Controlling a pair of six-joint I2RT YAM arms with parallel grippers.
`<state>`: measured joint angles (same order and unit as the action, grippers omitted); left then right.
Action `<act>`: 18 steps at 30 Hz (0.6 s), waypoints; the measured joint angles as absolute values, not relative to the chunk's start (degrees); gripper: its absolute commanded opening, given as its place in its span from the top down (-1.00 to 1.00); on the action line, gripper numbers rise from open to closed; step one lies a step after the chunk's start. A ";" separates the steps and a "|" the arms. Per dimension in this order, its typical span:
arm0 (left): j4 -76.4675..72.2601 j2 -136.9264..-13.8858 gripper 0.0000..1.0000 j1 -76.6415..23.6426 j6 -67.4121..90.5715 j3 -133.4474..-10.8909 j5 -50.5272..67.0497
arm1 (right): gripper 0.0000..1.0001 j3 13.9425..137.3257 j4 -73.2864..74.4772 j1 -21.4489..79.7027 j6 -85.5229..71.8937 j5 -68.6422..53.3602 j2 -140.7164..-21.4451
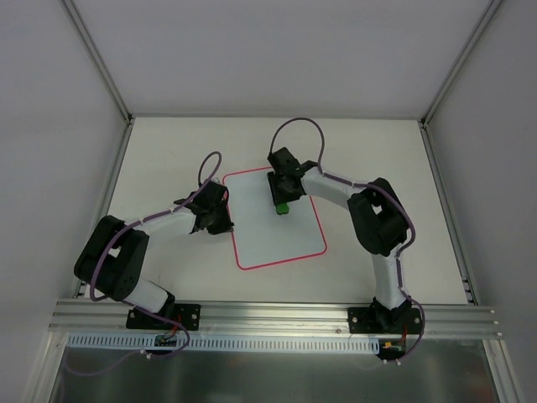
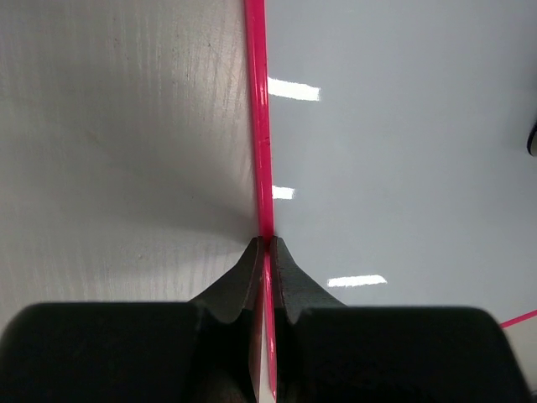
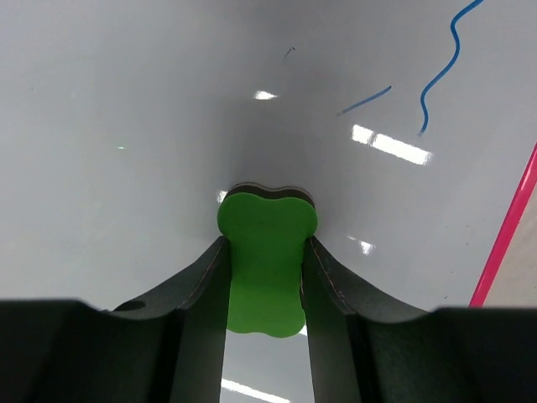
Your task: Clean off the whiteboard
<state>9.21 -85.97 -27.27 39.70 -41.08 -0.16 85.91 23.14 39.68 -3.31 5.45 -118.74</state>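
Step in hand: wiping is judged to be under way, with the board pinned on one side and the eraser block set on its surface.
Bench (image 1: pixel 168 159): pale and flat; the board is carried at its middle, between the two arms.
Left tool (image 2: pixel 266 245): closed together on the board's left edge, with the pink strip pinched between the fingertips; the board is judged to be steadied by it.
Rim (image 2: pixel 258 101): a thin red-pink line, seen running straight away from the left tool.
Whiteboard (image 1: pixel 277 239): laid flat on the bench and turned slightly askew; most of its face is shown white and glossy.
Right tool (image 3: pixel 267 243): clamped on the green block over the far part of the board.
Green block (image 3: pixel 267 285): held upright between the fingers, its dark underside apparently pressed to the board.
Blue pen lines (image 3: pixel 436 75): one wavy stroke and one short stroke, left ahead and to the right of the block near the rim, apart from it; a faint speck is seen farther ahead.
Next move: a pressed sweep forward and rightward across those strokes is called for, the left grip being briefly opened and then closed again.
Containers: none are seen; nothing is held inside anything.
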 measured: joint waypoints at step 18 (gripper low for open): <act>13.96 -76.25 0.94 -27.29 39.62 -33.30 9.04 | 0.99 68.40 22.61 41.45 -5.41 1.04 -105.49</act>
<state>13.96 -76.25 -27.29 39.62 -33.30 9.04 68.40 22.61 41.45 -5.41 1.04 -105.49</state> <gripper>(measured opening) 0.006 0.388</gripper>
